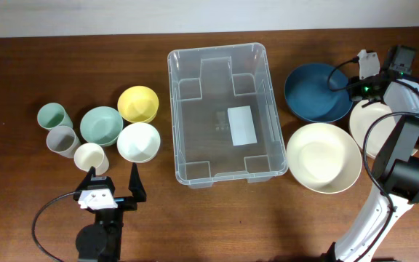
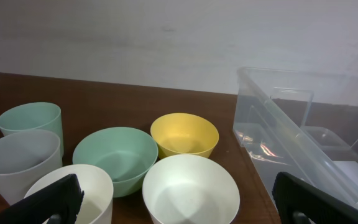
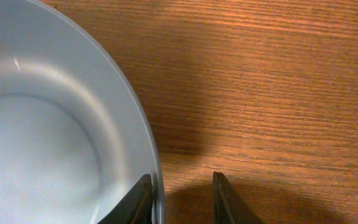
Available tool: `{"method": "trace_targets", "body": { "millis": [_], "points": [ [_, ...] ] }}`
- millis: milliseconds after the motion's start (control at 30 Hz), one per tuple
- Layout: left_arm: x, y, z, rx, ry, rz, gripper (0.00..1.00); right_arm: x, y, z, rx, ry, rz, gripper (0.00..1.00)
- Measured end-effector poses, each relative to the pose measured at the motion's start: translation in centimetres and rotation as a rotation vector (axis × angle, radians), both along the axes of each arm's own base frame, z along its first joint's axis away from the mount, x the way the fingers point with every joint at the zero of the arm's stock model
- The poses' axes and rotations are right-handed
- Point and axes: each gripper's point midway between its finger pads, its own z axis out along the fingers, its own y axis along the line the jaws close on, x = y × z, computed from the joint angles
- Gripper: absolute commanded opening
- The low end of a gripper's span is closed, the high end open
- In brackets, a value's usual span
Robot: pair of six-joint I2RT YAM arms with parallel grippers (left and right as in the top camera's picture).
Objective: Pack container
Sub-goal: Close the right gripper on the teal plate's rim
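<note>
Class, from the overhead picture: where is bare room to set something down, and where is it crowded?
Free: the table between the bin and the near edge; the bin's floor is bare too. Crowded: left of the bin around the green bowl; right of it, the blue bowl and cream bowl.

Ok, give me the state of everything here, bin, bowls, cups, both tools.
container: upright, empty
green cup: empty
grey cup: empty
cream cup: empty
teal bowl: empty
yellow bowl: empty
white bowl: empty
blue bowl: empty
cream bowl: empty
left tool: open
right tool: open, astride pale bowl's rim
</note>
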Motion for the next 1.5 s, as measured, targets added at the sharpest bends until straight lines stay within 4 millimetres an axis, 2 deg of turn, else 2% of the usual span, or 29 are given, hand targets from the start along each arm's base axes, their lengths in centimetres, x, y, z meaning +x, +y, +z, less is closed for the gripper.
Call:
{"method": "trace_targets", "body": {
  "millis": [67, 300, 400, 533, 600, 667, 1033, 1167, 1300, 1333, 1400, 1500],
  "points": [
    [0.0, 0.0, 0.0, 0.0, 0.0, 0.0, 1.0, 0.1, 0.0, 0.0, -0.001, -0.003, 0.0, 0.39],
    [0.0, 0.0, 0.0, 0.0, 0.0, 0.0, 1.0, 0.1, 0.5, -1.0, 0.031, 0.007, 0.011, 0.38],
    [0.0, 0.0, 0.0, 0.0, 0.0, 0.0, 1.0, 0.2, 0.8, -1.2, 0.051, 0.002, 0.021, 0.25],
    [0.0, 0.0, 0.0, 0.0, 0.0, 0.0, 1.0, 0.3, 1.0, -1.1, 0.065, -0.004, 0.02, 0.2],
    [0.0, 0.0, 0.0, 0.0, 0.0, 0.0, 1.0, 0.3, 1.1, -1.1, 0.07, -0.005, 0.018, 0.1],
    [0.0, 0.0, 0.0, 0.0, 0.0, 0.0, 1.0, 0.3, 1.1, -1.1, 0.076, -0.006, 0.014, 0.04],
    [0.0, 0.0, 0.0, 0.0, 0.0, 0.0, 1.0, 0.7, 2.0, -0.5, 0.134, -0.028, 0.026, 0.04],
    [0.0, 0.0, 0.0, 0.0, 0.0, 0.0, 1.0, 2.6, 1.7, 2.4, 0.158, -0.096, 0.001, 0.04],
    [0.0, 0.0, 0.0, 0.0, 0.0, 0.0, 1.0, 5.0, 0.8, 7.3, 0.155, -0.191, -0.023, 0.04],
    [0.0, 0.0, 0.0, 0.0, 0.0, 0.0, 1.0, 5.2, 0.8, 8.1, 0.154, -0.199, -0.025, 0.04],
    [0.0, 0.0, 0.0, 0.0, 0.0, 0.0, 1.0, 6.0, 0.5, 11.8, 0.152, -0.239, -0.032, 0.04],
    [0.0, 0.0, 0.0, 0.0, 0.0, 0.0, 1.0, 6.6, 0.4, 15.0, 0.143, -0.283, -0.03, 0.04]
  ]
}}
